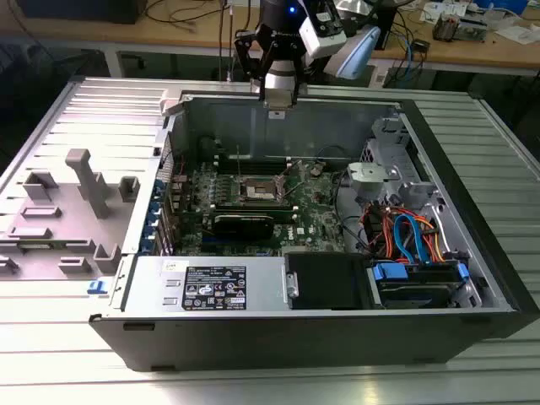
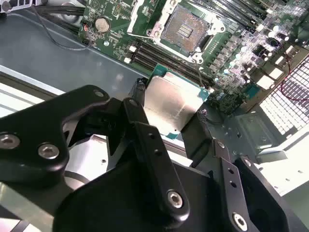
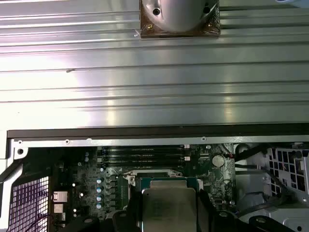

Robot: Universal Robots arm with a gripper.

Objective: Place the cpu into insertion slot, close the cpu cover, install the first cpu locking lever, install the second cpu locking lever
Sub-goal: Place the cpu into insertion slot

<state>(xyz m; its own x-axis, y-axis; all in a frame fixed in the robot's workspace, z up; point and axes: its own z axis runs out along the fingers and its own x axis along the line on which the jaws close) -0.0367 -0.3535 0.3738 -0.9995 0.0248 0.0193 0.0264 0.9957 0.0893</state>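
The cpu (image 2: 176, 99) sits between the jaws, which are drawn in onto two opposite edges of it. One black finger (image 2: 145, 137) lies along each side, and the dull silver top faces the camera in both wrist views (image 3: 169, 208). A thin green border shows around the metal cap. The gripper (image 2: 170, 108) holds nothing else.

The chip hangs in the air, not yet in the insertion slot (image 2: 183, 29). The slot lies apart from it on the green motherboard (image 2: 227, 53) with its dark contact field bare. A silver plate at the slot's edge, apparently the cpu cover (image 2: 140, 12), stands clear of the contacts.

In the exterior view the arm comes down from the top of the frame with the gripper (image 1: 278, 108) pointing downward over the far wall of the open computer case (image 1: 337, 126). It is higher than the case rim and well apart from the insertion slot (image 1: 257, 192), which lies in the middle of the board below.
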